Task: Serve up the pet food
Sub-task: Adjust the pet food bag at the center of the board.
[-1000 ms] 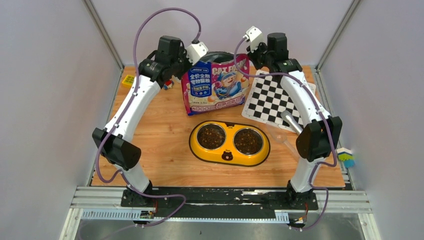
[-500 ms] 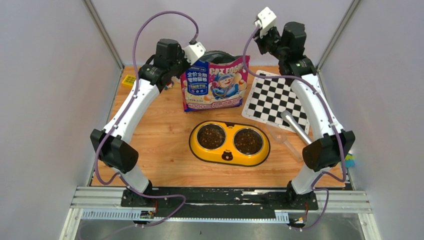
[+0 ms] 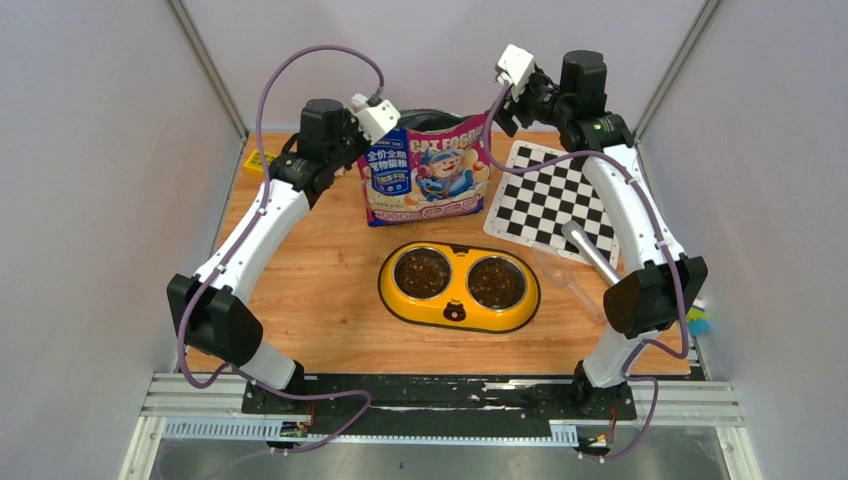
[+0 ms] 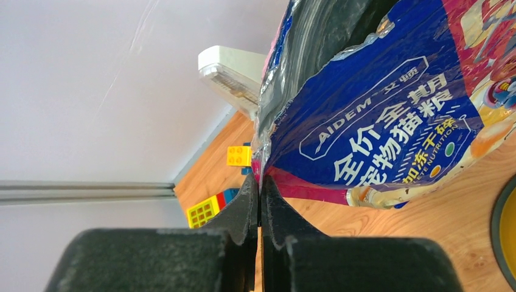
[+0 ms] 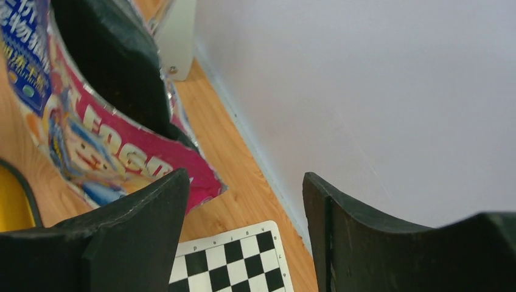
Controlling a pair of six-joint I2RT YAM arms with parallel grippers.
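While the left gripper [image 4: 260, 193] pinches the side seam of the upright cat food bag [image 3: 427, 172], fingers pressed together on the foil, the right gripper [image 5: 244, 182] hangs just beside the bag's other edge, fingers wide apart and holding nothing. Dark brown kibble [image 3: 423, 272] lies in both steel bowls of the yellow feeder [image 3: 457, 311], in front of the bag

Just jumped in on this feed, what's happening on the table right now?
The left gripper is pinched shut on the near side edge of the glossy pink-and-blue cat food bag, which stands open-topped at the back of the wooden table. The right gripper hangs open by the bag's other top corner, touching nothing. Both bowls of the yellow double steel-bowl feeder in front already hold dark brown kibble.
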